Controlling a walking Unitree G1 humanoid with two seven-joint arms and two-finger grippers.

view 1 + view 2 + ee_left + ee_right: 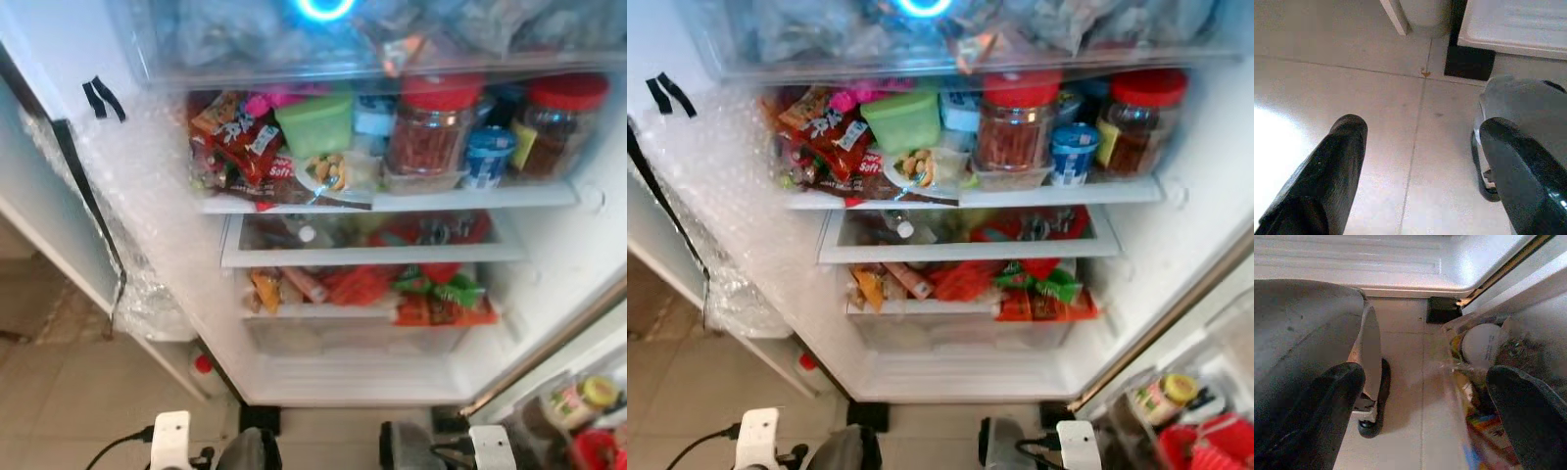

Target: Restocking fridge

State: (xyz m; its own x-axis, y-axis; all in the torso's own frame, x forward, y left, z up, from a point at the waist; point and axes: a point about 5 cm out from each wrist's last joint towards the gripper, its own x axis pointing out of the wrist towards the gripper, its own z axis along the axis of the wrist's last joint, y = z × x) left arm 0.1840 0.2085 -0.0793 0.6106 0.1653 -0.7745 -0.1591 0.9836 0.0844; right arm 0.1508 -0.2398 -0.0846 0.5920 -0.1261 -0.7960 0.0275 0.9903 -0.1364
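Pale floor tiles [1376,73] form the ground before an open fridge [147,176], whose white interior takes up most of the head views; left gripper [1418,171] hangs low over the tiles, its two black fingers [1332,166] spread wide and grasping nothing; right gripper [1425,416] hangs likewise, fingers [1327,401] parted and empty, beside the robot's grey leg [1298,328] and near the fridge's lower edge [1376,264]; just beyond it, the door bin [1488,357] holds a white-lidded container [1481,342] and coloured packets.

Outward and upward, the lowest drawer [353,338] is clear and pale; above it lies a shelf with orange and green packets [431,294] and a red bag [358,284]; next comes a shallow tray [362,240] with mixed items, too blurred to name; the upper shelf [470,196] carries red snack packets [240,142] at the left, a green lidded box [315,122], a packet with food [333,174] pictured on it, two red-lidded jars [431,127] [558,122] and a blue-and-white tub [487,155] between them; a blue ring light [323,8] glows at the top; black tape [103,98] marks the left wall.
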